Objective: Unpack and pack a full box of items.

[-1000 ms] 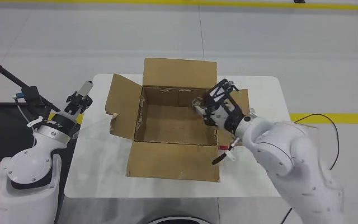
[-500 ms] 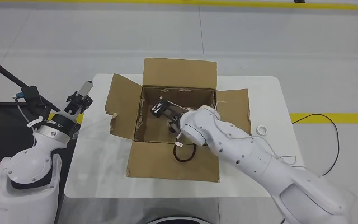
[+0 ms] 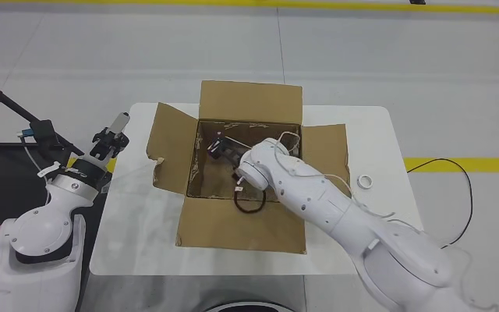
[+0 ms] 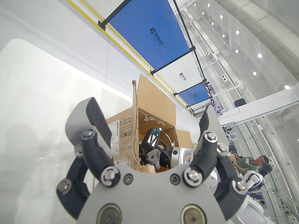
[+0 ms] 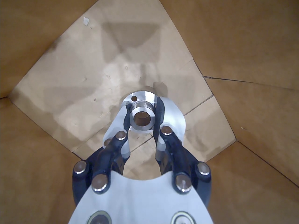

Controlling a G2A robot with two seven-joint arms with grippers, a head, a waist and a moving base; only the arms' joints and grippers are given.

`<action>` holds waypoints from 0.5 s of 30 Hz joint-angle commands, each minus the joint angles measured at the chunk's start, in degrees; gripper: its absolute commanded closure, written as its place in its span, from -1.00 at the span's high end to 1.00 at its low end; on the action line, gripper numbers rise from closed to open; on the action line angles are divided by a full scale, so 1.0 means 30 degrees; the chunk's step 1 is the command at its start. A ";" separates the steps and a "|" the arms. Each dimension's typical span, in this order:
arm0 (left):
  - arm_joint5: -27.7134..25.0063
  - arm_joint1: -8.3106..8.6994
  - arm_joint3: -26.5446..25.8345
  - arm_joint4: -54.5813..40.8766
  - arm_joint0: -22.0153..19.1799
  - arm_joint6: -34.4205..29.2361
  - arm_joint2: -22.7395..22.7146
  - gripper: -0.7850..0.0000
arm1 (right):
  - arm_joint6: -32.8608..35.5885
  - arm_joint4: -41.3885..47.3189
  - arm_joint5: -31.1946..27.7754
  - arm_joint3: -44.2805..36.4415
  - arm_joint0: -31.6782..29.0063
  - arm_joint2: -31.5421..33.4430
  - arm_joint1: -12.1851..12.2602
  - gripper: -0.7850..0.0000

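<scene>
Right wrist view: right gripper (image 5: 143, 115) releasing shiny flanged metal bushing (image 5: 137, 97) low inside brown cardboard box (image 5: 233, 24), packing step I'd say; next needs full release; left gripper (image 3: 117, 134) spread open beside box.

Pale grey floor (image 3: 390, 54) with yellow lines (image 3: 460, 164); blue panels (image 4: 140, 19); round ceiling lights (image 4: 259, 55).

Open brown cardboard box (image 3: 242, 226), 4 flaps spread, sits central on the worktop (image 3: 132, 234). Inside, the right gripper (image 5: 143, 114) is releasing a shiny flanged metal bushing (image 5: 141, 118). A small white ring (image 3: 363, 182) lies right of the box.
</scene>
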 commanded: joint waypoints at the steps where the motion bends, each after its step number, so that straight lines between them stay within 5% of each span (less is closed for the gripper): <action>1: 0.0000 0.0000 0.0000 0.0000 0.0000 0.0000 0.0000 1.00 | 0.0026 0.0102 -0.0226 0.0364 0.0061 0.0168 -0.0132 0.29; 6: 0.0000 0.0000 0.0000 0.0000 0.0000 0.0000 0.0000 1.00 | 0.0163 0.0328 -0.0738 0.0524 0.0100 0.0875 -0.0133 0.89; 11: 0.0000 0.0000 0.0000 0.0000 0.0000 0.0000 0.0000 1.00 | 0.0397 0.0846 -0.1463 -0.0991 -0.0029 0.2582 0.0550 0.99; 15: 0.0000 0.0000 0.0000 0.0000 0.0000 0.0000 0.0000 1.00 | 0.1488 0.0548 -0.1857 -0.4201 -0.0916 0.5024 0.1877 0.91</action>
